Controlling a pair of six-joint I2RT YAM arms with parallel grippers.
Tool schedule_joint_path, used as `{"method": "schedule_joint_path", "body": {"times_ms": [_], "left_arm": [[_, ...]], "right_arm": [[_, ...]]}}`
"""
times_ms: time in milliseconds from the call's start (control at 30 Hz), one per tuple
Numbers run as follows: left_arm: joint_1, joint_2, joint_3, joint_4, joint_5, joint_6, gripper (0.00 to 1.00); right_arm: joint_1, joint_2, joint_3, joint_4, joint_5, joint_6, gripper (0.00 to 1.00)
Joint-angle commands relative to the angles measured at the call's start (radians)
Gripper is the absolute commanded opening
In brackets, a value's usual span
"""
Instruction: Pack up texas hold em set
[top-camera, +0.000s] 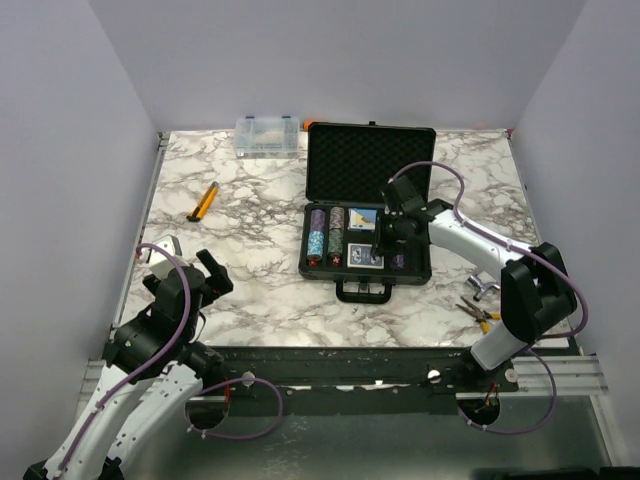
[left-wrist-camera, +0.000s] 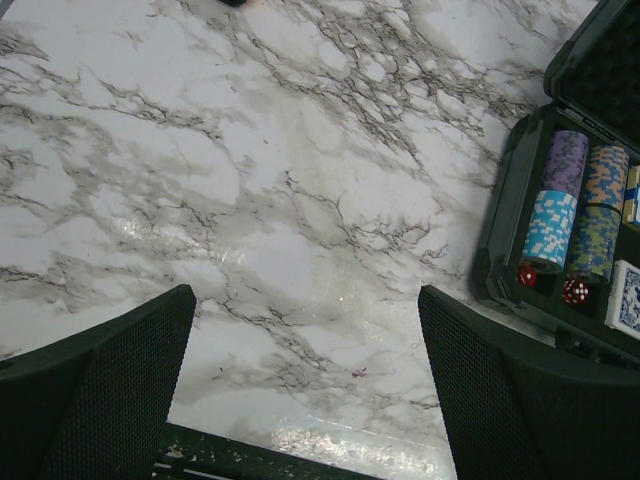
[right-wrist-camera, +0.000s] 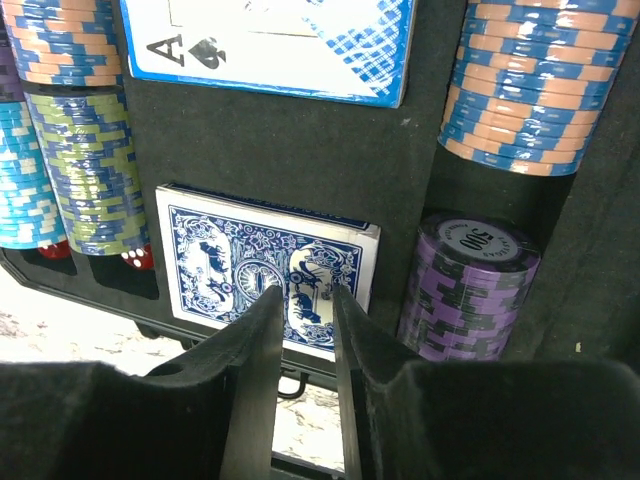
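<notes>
The right gripper (right-wrist-camera: 307, 295) hangs inside the black rectangular hard case (top-camera: 370, 160), low over its slotted tray. Its fingers are drawn almost together, leaving only a narrow slit, and they hold nothing. Directly under the fingertips lies a card deck with a blue-and-white patterned back (right-wrist-camera: 240, 260), flat in the middle compartment at the handle side of the case. A second deck showing the ace of spades (right-wrist-camera: 270, 45) lies in the compartment nearer the foam-lined lid. A stack of purple chips (right-wrist-camera: 470, 290) and a stack of blue-and-orange chips (right-wrist-camera: 535, 80) fill the slot on the right of the case. More chip rows and the red dice (left-wrist-camera: 575, 291) sit in the slots on its left.

The case stands open on the white marble-patterned table (top-camera: 250, 230), lid upright at the far side.

The left gripper (left-wrist-camera: 305, 295) is spread wide and empty, above bare table well to the left of the case.
</notes>
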Motion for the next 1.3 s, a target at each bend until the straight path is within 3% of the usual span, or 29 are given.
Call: {"method": "schedule_joint_path", "body": {"times_ms": [0, 300, 633, 933, 1267], "left_arm": [[0.006, -0.011, 0.001, -0.003, 0.008, 0.009, 0.92], [0.006, -0.003, -0.001, 0.004, 0.015, 0.014, 0.92], [0.006, 0.021, 0.004, 0.01, 0.022, 0.024, 0.92], [0.008, 0.024, 0.004, 0.017, 0.031, 0.036, 0.92], [0.01, 0.031, 0.004, 0.018, 0.034, 0.038, 0.92]], "right_arm": [[0.006, 0.036, -0.043, 0.029, -0.029, 0.016, 0.3], [0.006, 0.023, 0.107, -0.07, 0.041, -0.01, 0.29], [-0.019, 0.123, 0.527, -0.154, 0.072, -0.08, 0.48], [-0.207, 0.297, 0.877, -0.173, -0.089, -0.028, 0.55], [-0.471, 0.431, 1.029, -0.103, -0.293, 0.097, 0.52]]}}
